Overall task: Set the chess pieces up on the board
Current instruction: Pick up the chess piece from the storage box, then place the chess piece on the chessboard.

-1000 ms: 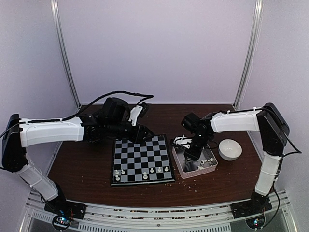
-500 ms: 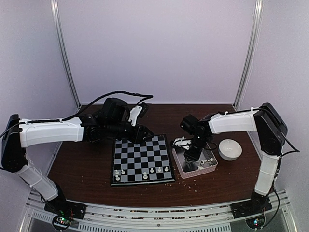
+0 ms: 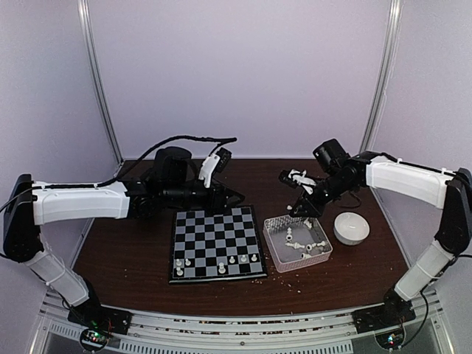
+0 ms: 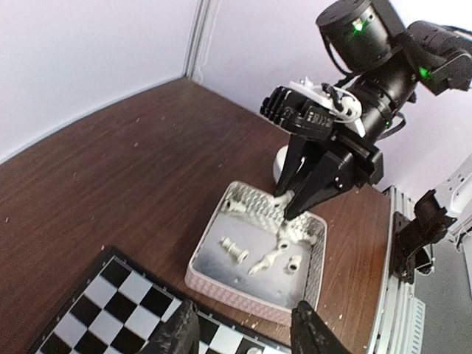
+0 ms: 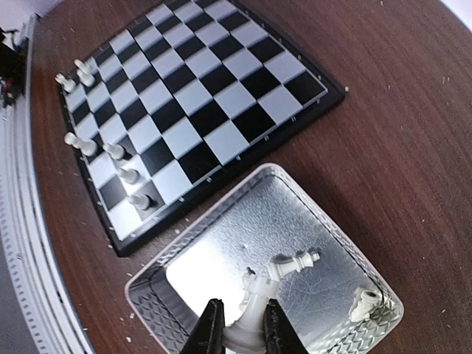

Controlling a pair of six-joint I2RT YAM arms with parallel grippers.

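The board [image 3: 214,232] lies at table centre with several white chess pieces [image 3: 243,259] along its near rows. More chess pieces [image 3: 318,245] lie loose in the clear tray [image 3: 271,249] to its right. My right gripper [image 3: 297,209] hangs above the tray's far edge, shut on a white rook [image 5: 258,295] held between its fingers, tray floor below it. My left gripper [image 3: 234,196] hovers over the board's far right corner, open, with nothing between its fingertips [image 4: 181,332]. From the left wrist view the tray [image 4: 243,295] and right gripper [image 4: 295,203] show ahead.
A white bowl [image 3: 351,227] stands right of the tray. Pale crumbs [image 3: 291,276] are scattered on the brown table near the tray and board. Metal frame posts [image 3: 99,81] rise at the back corners. A black cable [image 3: 184,141] loops above the left arm.
My right gripper closed on the rook in the tray and lifted up and back, the arm swinging right. The left gripper edged right and opened slightly.
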